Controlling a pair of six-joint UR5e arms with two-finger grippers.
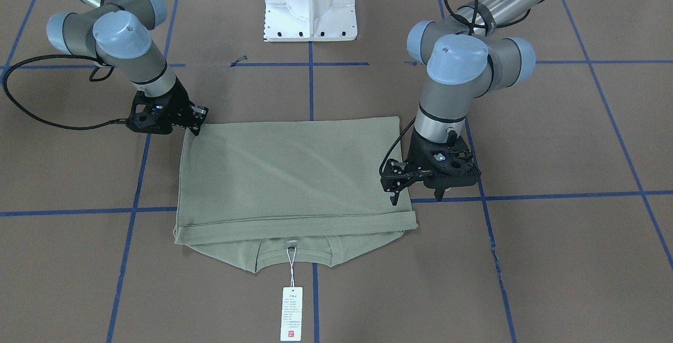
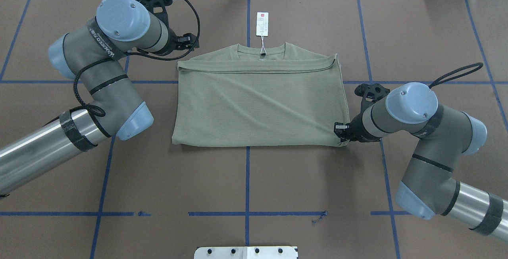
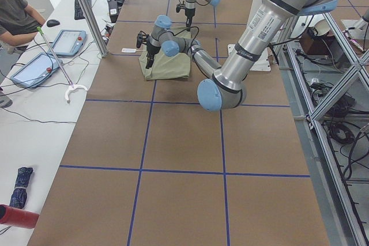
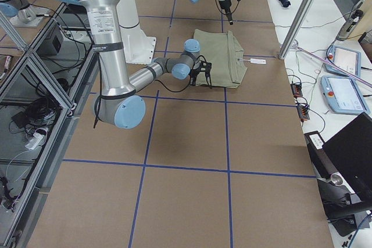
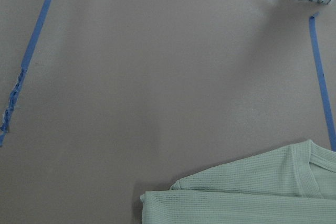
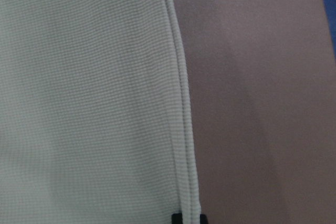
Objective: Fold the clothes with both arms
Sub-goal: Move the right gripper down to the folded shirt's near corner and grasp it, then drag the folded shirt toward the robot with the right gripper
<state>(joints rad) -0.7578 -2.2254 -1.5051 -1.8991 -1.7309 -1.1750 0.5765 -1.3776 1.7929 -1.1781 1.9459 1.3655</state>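
Note:
The pale sage-green shirt lies folded into a wide rectangle on the brown table. Its collar and white hang tag point away from the robot. The shirt also shows in the overhead view. My right gripper is at the shirt's near right corner. The right wrist view shows the hemmed edge running between its close-set fingertips. My left gripper is open and empty, hovering beside the far left corner of the shirt. It is partly hidden under the arm in the overhead view.
The white pedestal base stands at the robot's side of the table. Blue tape lines form a grid on the brown surface. An operator sits at a side desk with tablets.

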